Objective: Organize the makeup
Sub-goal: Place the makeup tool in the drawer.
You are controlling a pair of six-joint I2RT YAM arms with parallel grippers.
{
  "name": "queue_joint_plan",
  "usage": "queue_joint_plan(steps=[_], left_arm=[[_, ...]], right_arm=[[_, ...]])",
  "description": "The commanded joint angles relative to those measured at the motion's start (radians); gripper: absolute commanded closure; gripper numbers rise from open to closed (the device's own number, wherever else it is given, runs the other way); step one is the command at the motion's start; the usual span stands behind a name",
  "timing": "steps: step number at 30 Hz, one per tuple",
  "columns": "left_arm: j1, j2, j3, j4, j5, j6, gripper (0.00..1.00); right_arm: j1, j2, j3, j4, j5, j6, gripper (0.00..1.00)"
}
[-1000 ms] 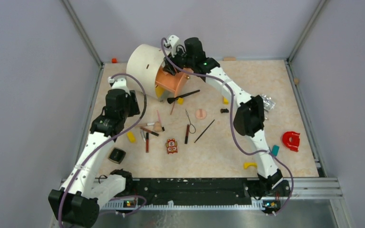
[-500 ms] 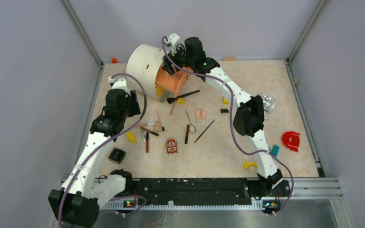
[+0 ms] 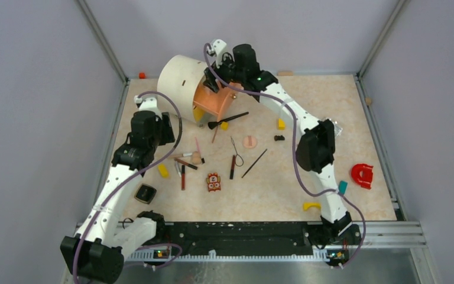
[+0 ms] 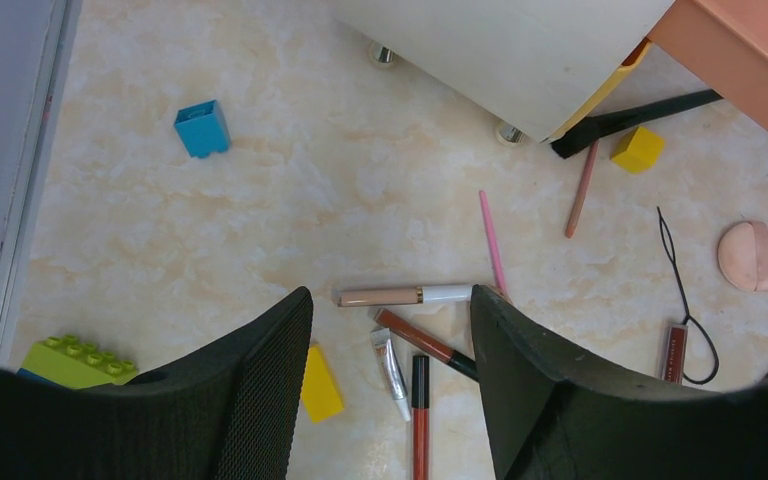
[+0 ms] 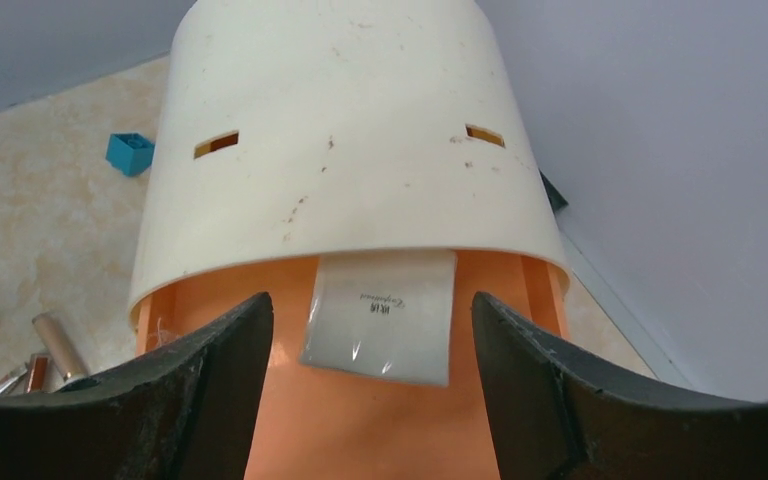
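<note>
The makeup lies scattered mid-table: a black brush (image 3: 227, 120), a black wire-loop tool (image 3: 235, 151), a peach puff (image 3: 249, 142), a red tube (image 3: 232, 167) and a black stick (image 3: 254, 163). My left gripper (image 3: 166, 131) hangs open above a cluster: a beige-and-white tube (image 4: 405, 295), a brown-red pencil (image 4: 425, 340), a small silver tube (image 4: 388, 362) and a red tube (image 4: 420, 415). A pink stick (image 4: 492, 243) lies nearby. My right gripper (image 5: 370, 305) is open at the cream case (image 5: 345, 130), over its orange drawer (image 5: 380, 430), where a white sachet (image 5: 380, 315) lies free.
A yellow block (image 4: 320, 383) lies by the left finger; a blue block (image 4: 202, 128) and a green block (image 4: 70, 360) sit farther left. An orange-red toy figure (image 3: 213, 181), a black square compact (image 3: 146, 193), a red U-shaped piece (image 3: 362, 175) and a yellow curved piece (image 3: 311, 206) lie toward the front.
The right arm's elbow has swung a little to the right and its gripper has risen slightly. The left arm has not moved.
</note>
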Motion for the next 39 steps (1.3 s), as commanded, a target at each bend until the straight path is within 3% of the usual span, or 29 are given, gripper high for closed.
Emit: queue_joint_plan(steps=[1, 5, 9, 12, 16, 24, 39], left_arm=[[0.006, -0.006, -0.006, 0.044, 0.004, 0.008, 0.35], [0.008, -0.005, -0.006, 0.044, 0.007, 0.007, 0.34], [0.008, -0.006, -0.006, 0.044, 0.009, 0.006, 0.34], [0.008, -0.004, -0.006, 0.046, 0.010, 0.008, 0.34], [0.011, -0.001, -0.006, 0.046, 0.014, 0.008, 0.34], [0.013, 0.003, -0.005, 0.047, 0.021, 0.008, 0.34], [0.018, -0.002, -0.006, 0.048, 0.027, 0.009, 0.34]], right_arm=[[0.008, -0.145, -0.047, 0.052, 0.010, -0.011, 0.29], [0.008, -0.154, -0.045, 0.001, 0.062, 0.001, 0.32], [0.008, -0.117, 0.013, -0.096, 0.129, -0.002, 0.53], [0.008, -0.065, 0.091, -0.194, 0.160, -0.005, 0.76], [0.008, -0.027, 0.130, -0.233, 0.181, -0.005, 0.90], [0.008, 0.009, 0.141, -0.223, 0.186, 0.003, 0.98], [0.021, 0.055, 0.155, -0.195, 0.124, 0.021, 0.99]])
